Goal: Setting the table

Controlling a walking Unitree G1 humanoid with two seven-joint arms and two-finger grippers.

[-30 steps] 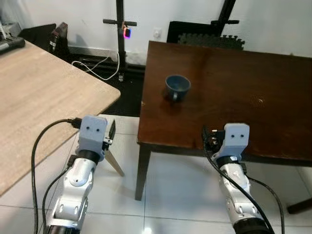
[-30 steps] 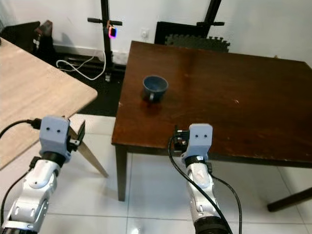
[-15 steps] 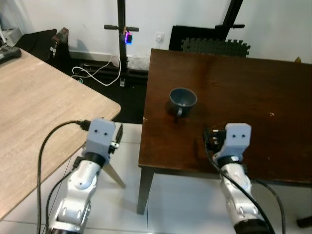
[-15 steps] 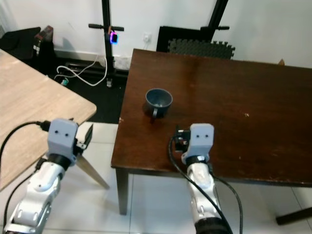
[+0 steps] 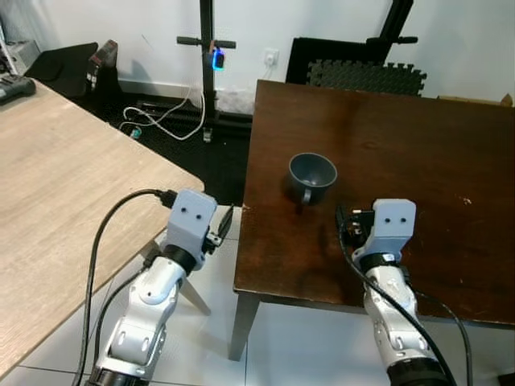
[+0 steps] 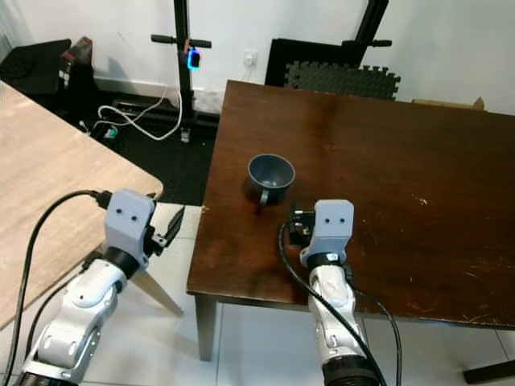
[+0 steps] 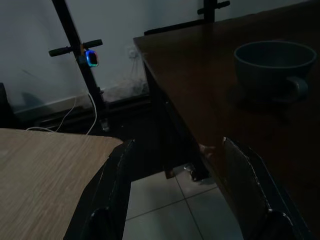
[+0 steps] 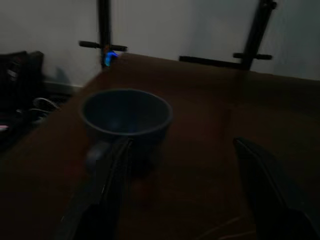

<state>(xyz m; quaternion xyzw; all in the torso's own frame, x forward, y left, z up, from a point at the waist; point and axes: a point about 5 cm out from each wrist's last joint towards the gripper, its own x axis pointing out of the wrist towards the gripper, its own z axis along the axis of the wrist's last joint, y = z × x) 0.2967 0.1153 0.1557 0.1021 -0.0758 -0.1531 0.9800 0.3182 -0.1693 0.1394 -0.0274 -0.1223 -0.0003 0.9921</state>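
Blue cup [image 5: 312, 173] at 11 o'clock from your right gripper [image 8: 182, 185], jaws spread: watch the near-facing handle, a careless approach may knock it sideways on the desk [image 5: 418, 161].

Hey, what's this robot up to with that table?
It is setting the table, and right now it is going for a blue cup that stands upright on the dark wooden table, handle toward the robot. The right gripper hovers over the table just short of the cup, jaws open, nothing held. The left gripper, also open and empty, hangs off the table's edge, in the gap beside a lighter wooden table.
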